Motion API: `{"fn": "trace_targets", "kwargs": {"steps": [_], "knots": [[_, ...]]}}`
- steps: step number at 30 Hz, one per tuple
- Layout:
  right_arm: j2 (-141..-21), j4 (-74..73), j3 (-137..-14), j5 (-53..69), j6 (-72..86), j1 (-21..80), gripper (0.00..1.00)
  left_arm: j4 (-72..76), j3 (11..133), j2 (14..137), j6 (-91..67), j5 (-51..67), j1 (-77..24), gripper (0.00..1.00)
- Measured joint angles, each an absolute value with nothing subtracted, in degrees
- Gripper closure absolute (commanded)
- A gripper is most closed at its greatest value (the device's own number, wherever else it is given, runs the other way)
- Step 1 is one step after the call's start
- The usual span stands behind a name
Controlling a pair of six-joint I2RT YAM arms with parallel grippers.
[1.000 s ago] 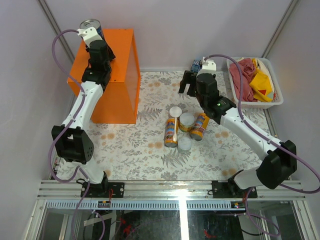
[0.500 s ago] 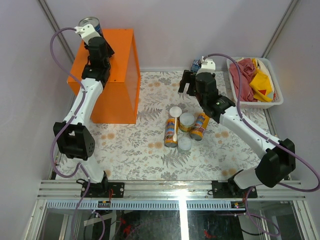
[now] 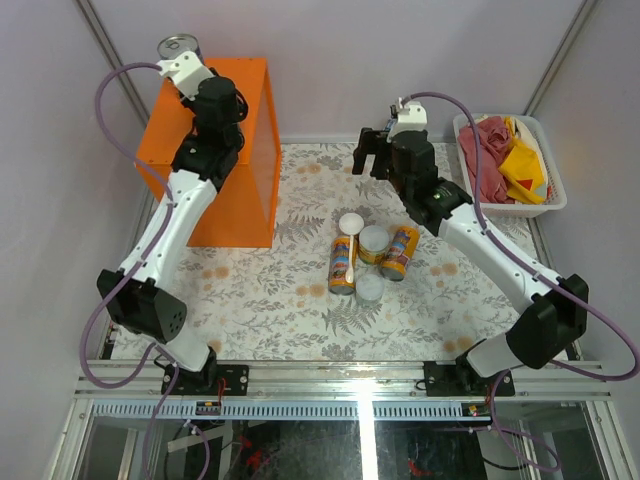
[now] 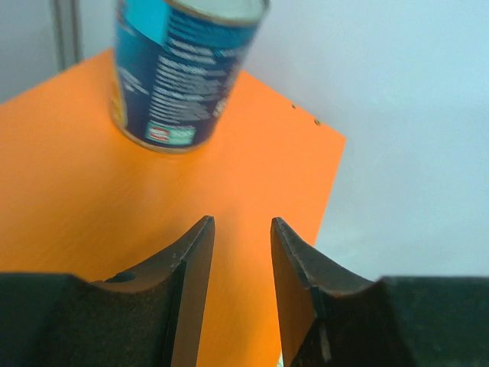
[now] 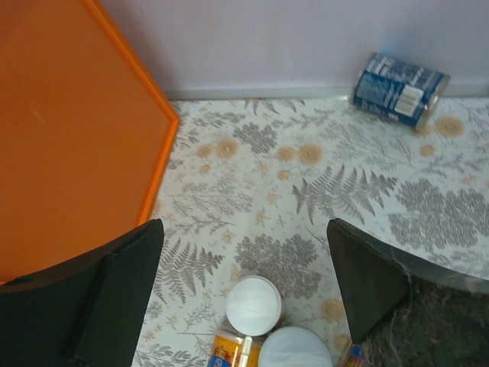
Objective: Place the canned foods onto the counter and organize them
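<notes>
the orange counter (image 3: 250,100) sits at the back left of the table (image 3: 260,300). one blue can (image 4: 179,73) stands upright at its far corner, tucked back, i judge, to leave room for more. the remaining cans (image 3: 373,240) huddle mid-table, and a second blue can (image 5: 399,88) lies on its side by the back wall (image 5: 267,38). my left gripper (image 4: 242,223) hangs over the counter, fingers drawn together on nothing. my right gripper (image 5: 244,229) hovers spread wide and empty, ready, i think, for a pick.

Two blue cans (image 3: 180,45) (image 5: 399,88), two tall yellow-orange cans (image 3: 343,268) (image 3: 399,253), two short pale-lidded cans (image 3: 373,241) (image 3: 369,288), one orange counter (image 3: 255,90), one white basket (image 3: 530,209)
</notes>
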State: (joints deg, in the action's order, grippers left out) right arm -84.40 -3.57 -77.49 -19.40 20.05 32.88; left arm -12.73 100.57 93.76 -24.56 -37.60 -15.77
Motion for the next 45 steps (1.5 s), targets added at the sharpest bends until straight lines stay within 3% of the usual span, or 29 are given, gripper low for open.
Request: {"fn": "trace_targets", "kwargs": {"steps": [7, 16, 23, 28, 31, 34, 38, 45], "knots": [[-86.54, -3.79, -85.6, -15.2, 18.39, 33.43, 0.05, -22.76, 110.76, 92.47, -30.26, -47.13, -14.5, 0.6], [-87.68, -4.05, -87.68, -12.32, 18.41, 34.46, 0.05, -46.89, 132.27, 102.3, -54.41, -54.0, -12.97, 0.6], [-87.79, -3.51, -88.33, -12.23, 18.41, 34.46, 0.05, -62.59, 133.12, 109.6, -73.89, -53.84, -11.77, 0.62], [-87.79, -3.25, -88.33, -11.46, 18.39, 34.46, 0.05, -65.87, 132.75, 110.0, -83.79, -55.68, -11.49, 0.62], [-87.79, -3.14, -88.33, -9.89, 18.37, 34.46, 0.05, -64.86, 130.3, 108.73, -85.06, -56.64, -11.88, 0.62], [-87.79, -3.25, -88.4, -8.34, 18.39, 34.48, 0.05, -55.75, 119.98, 103.35, -79.83, -58.85, -13.34, 0.58], [-88.01, -4.36, -89.91, -5.37, 18.59, 34.63, 0.05, -41.3, 103.94, 93.08, -65.19, -60.84, -16.71, 0.49], [-88.77, -4.89, -91.66, -3.33, 18.57, 38.13, 0.05, -23.73, 87.48, 80.9, -43.94, -63.53, -20.6, 0.24]]}}
